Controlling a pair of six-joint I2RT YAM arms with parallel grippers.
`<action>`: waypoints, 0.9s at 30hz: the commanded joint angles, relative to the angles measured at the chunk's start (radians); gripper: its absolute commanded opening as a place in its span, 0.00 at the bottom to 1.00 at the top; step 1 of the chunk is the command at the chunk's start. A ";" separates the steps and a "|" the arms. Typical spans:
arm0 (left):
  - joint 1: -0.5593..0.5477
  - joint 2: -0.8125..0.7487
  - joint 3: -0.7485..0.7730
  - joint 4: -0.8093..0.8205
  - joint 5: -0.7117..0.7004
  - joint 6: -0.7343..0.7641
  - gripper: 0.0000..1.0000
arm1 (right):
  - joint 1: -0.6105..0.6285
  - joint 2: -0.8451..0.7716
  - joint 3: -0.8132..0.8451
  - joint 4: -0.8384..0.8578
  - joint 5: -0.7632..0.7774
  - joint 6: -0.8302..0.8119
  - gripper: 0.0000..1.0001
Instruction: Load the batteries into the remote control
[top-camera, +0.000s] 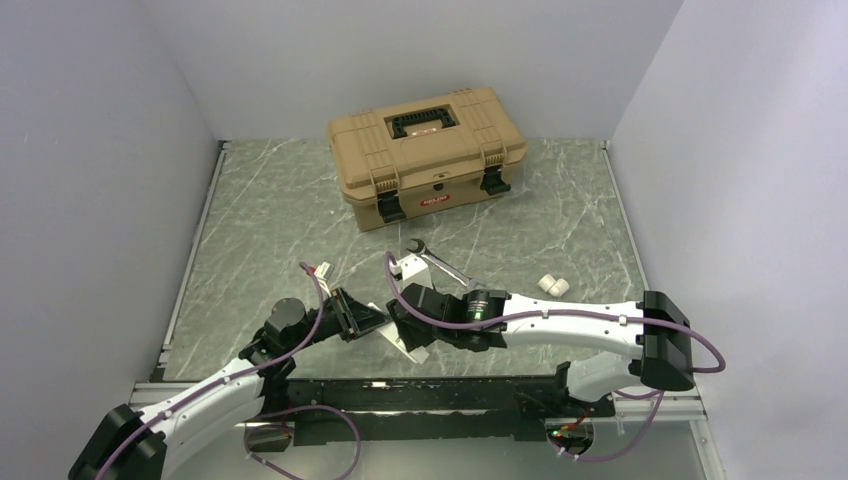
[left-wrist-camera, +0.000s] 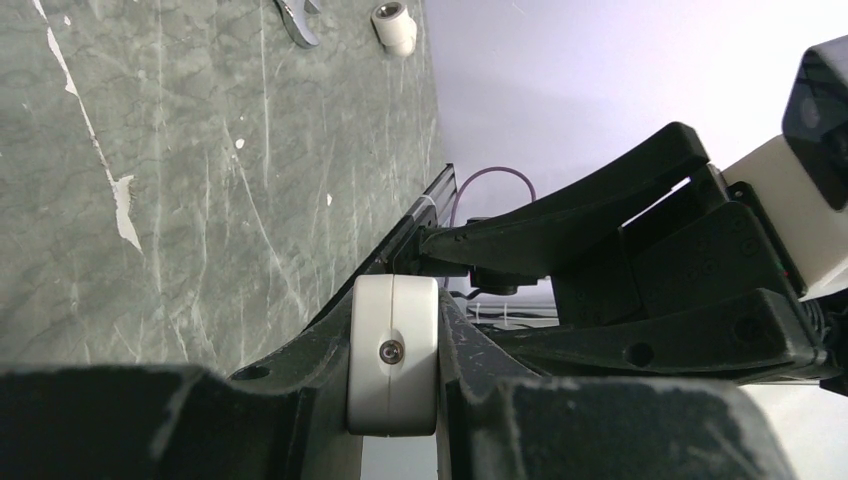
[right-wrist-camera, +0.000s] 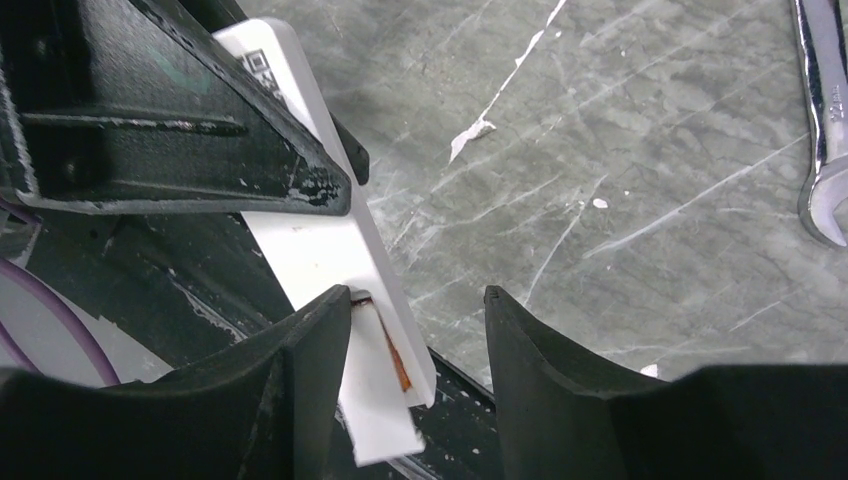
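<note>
The remote control (right-wrist-camera: 318, 232), a slim white bar, is clamped between the fingers of my left gripper (left-wrist-camera: 393, 350), which is shut on it. From above only its lower end (top-camera: 416, 348) shows under the arms. My right gripper (right-wrist-camera: 415, 305) stands open around the remote's near end. Its left finger (right-wrist-camera: 310, 350) touches the white back cover (right-wrist-camera: 372, 385), which sits ajar over an orange-brown recess; its right finger stays apart. A white pipe fitting lies on the table to the right, showing in the left wrist view (left-wrist-camera: 393, 25).
A steel wrench (top-camera: 440, 262) lies just beyond the grippers and shows at the right edge of the right wrist view (right-wrist-camera: 825, 120). A closed tan toolbox (top-camera: 427, 152) stands at the back. Grey walls enclose the marbled table (top-camera: 270, 220).
</note>
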 joint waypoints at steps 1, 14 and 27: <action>-0.002 -0.011 -0.060 0.107 0.010 -0.013 0.03 | 0.001 -0.016 -0.022 -0.019 -0.013 0.016 0.54; -0.002 0.003 -0.063 0.105 0.009 -0.002 0.02 | 0.006 -0.038 -0.010 -0.032 0.042 0.026 0.54; -0.003 0.006 -0.061 0.041 -0.009 0.044 0.02 | 0.091 -0.281 -0.230 -0.241 -0.024 0.408 0.56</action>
